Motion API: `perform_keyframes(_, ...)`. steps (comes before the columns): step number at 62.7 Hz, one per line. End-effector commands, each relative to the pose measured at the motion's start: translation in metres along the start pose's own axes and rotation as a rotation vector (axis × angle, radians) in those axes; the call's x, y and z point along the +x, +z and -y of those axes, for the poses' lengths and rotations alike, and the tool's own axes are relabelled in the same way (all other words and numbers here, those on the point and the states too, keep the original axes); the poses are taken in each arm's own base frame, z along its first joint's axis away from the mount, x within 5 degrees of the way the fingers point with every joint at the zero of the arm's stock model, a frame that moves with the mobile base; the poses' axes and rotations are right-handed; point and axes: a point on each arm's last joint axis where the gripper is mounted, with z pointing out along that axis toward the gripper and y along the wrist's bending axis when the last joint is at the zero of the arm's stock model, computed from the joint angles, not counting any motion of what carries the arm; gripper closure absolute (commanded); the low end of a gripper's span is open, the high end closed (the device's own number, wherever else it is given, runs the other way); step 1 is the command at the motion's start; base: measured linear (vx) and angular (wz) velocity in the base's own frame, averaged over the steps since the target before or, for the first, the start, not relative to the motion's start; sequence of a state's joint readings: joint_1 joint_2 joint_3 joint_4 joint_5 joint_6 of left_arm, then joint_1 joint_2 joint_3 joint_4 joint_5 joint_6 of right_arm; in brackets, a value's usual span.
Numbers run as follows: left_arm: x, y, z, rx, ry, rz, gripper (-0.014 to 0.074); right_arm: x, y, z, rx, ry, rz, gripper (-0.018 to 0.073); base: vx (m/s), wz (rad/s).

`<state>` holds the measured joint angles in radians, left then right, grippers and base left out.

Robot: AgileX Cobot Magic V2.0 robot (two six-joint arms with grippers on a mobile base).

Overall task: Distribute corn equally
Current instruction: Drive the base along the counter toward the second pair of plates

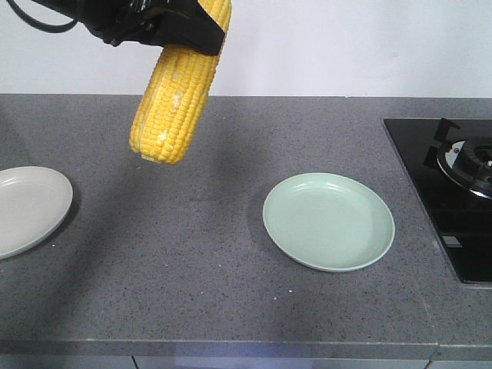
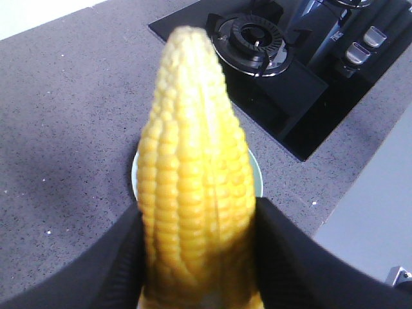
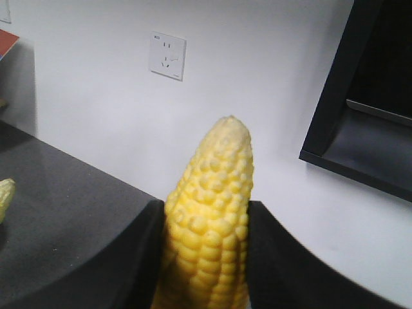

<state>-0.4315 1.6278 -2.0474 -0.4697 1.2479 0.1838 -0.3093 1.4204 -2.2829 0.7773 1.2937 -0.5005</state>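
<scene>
Left tool (image 2: 198, 215) is clamping a corn cob (image 2: 193, 129) tight between its black fingers (image 2: 290, 257), and it's hanging tilted in the air over the surface (image 1: 192, 269), toward the back edge. Right tool (image 3: 205, 209) is squeezing a second cob (image 3: 215, 187) too, pointing at a wall. Green plate (image 1: 329, 221) is sitting mid-surface, grey plate (image 1: 27, 207) at the left edge, stove (image 1: 453, 192) at the right edge.

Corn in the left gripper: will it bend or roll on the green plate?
Probably stiff: the corn sticks straight out of the left gripper, no droop. Round and tapered, it may roll; the raised rim of the green plate would likely stop it.
</scene>
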Motion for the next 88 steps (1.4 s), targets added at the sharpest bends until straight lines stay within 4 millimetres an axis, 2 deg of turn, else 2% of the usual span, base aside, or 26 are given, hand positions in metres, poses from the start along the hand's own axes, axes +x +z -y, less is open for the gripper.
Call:
perform_keyframes(1, -0.0089, -0.0229, 0.0137, 0.026, 0.018, 0.114, 0.0603, -0.006, -0.0091, -0.0079, -0.012, -0.015, 0.039, 0.0564, 0.02, 0.01)
perform_keyframes(88, -0.0089, -0.0229, 0.0137, 0.026, 0.018, 0.114, 0.0603, -0.0061, -0.0091, -0.0078, -0.011, -0.016, 0.039, 0.0564, 0.03, 0.03)
